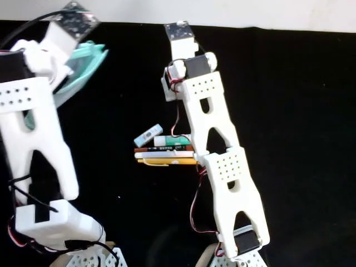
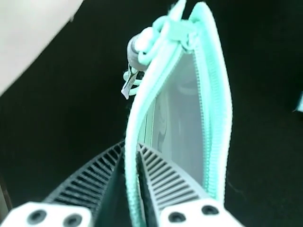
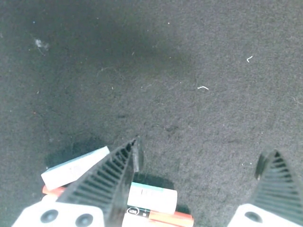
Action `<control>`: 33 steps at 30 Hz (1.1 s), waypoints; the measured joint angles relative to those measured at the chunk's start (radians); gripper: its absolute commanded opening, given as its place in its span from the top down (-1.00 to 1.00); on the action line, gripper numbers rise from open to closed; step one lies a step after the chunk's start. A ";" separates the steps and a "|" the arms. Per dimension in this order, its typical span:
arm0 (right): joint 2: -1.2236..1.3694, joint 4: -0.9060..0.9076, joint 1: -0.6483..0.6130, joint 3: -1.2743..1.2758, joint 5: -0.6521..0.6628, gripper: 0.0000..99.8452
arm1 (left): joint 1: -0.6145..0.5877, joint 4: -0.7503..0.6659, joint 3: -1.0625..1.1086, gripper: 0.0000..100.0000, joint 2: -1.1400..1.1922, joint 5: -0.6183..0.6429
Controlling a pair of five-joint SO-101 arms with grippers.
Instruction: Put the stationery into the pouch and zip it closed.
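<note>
The pouch is held well apart from the stationery pile, up and left of it in the high view. Its mouth gapes, with the zipper pull at the far end. The left gripper is clamped on 1 lip of that mouth. The right gripper hangs over the black table just beside the pile, jaws spread wide and empty. No piece shows inside the pouch, so the task looks barely begun: loading everything and zipping remain.
</note>
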 measured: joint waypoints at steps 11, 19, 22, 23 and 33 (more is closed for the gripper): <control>0.000 0.000 0.083 0.000 0.000 0.25 | 0.195 0.051 -0.018 0.99 0.002 -0.003; 0.000 0.000 0.109 0.000 0.000 0.25 | 0.259 0.084 0.012 0.99 0.000 -0.003; 0.000 0.000 0.110 0.000 0.000 0.25 | 0.259 0.080 0.109 0.99 -0.011 -0.006; 0.000 0.000 0.110 0.000 0.000 0.25 | 0.259 0.069 0.146 0.99 -0.014 -0.006; 0.000 0.000 0.110 0.000 0.000 0.25 | 0.210 -0.164 0.351 0.49 -0.009 0.259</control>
